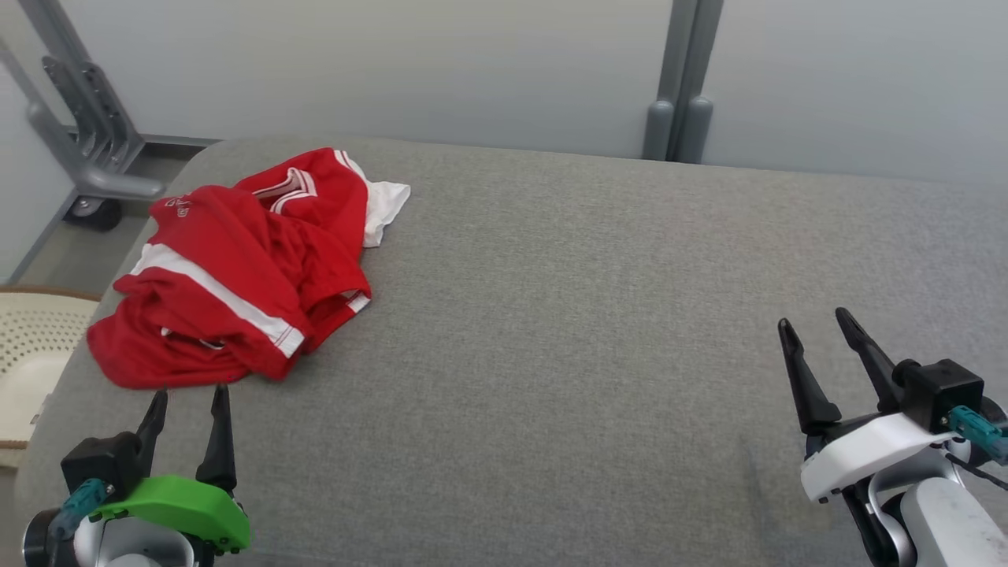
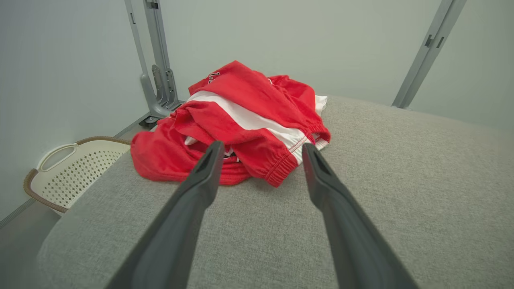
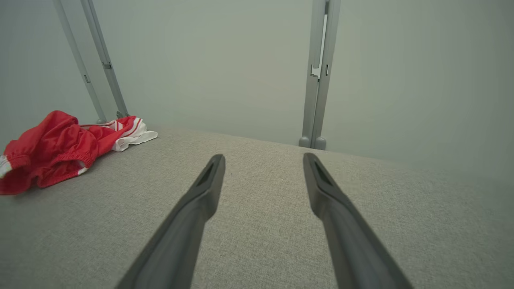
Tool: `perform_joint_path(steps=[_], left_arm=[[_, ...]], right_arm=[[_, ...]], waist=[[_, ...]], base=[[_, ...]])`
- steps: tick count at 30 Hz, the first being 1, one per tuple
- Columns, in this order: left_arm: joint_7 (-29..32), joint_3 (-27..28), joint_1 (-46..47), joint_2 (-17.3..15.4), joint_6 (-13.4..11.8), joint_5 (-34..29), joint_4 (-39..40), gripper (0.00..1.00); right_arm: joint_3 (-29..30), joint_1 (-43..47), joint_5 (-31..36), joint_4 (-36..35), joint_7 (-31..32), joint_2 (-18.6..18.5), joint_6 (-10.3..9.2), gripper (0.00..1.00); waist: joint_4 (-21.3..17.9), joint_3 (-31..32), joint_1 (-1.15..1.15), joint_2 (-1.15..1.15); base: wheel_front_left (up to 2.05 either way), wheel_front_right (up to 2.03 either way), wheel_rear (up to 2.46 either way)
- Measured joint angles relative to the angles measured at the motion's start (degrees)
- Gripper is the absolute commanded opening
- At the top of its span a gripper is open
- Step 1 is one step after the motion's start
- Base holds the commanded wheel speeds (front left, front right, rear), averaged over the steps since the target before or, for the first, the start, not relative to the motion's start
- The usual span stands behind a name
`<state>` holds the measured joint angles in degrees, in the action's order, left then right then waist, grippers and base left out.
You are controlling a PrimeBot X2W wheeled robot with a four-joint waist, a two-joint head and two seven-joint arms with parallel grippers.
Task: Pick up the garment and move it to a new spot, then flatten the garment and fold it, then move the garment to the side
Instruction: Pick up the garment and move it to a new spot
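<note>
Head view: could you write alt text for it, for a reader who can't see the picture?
A crumpled red garment with white stripes lies at the far left of a grey fabric-covered table. The robot's left pincer, open, sits just short of it; the right pincer, also open, is at the lower right over bare table.

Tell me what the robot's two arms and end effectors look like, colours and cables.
The left end effector has two dark, tapered fingers on a green shell, with a black block and teal connector. The right end effector matches but has a white shell, a black cable and a pale forearm.
</note>
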<state>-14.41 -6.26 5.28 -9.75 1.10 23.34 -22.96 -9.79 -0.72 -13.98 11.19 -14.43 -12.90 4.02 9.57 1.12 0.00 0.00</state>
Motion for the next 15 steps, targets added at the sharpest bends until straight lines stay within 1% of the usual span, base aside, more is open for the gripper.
perform_joint_path(steps=[5,11,15], left_arm=[[0.00,0.62,-1.40,-0.07,-0.12,-0.02,-0.05,1.00],[0.00,0.11,-1.51,-0.07,0.04,-0.63,-0.64,1.00],[0.00,1.20,-1.71,-0.33,0.18,-0.63,-0.58,1.00]], right_arm=[[-0.54,-0.01,0.02,0.77,0.00,0.54,0.20,1.00],[0.45,0.04,0.02,1.05,0.00,1.12,0.18,1.00],[-0.49,0.04,0.20,1.57,0.01,2.32,0.54,1.00]], waist=[[3.84,0.60,0.00,0.00],[8.57,1.42,0.00,0.00],[11.22,2.05,0.00,0.00]], base=[[0.00,0.00,0.00],[0.00,0.00,0.00],[0.00,0.00,0.00]])
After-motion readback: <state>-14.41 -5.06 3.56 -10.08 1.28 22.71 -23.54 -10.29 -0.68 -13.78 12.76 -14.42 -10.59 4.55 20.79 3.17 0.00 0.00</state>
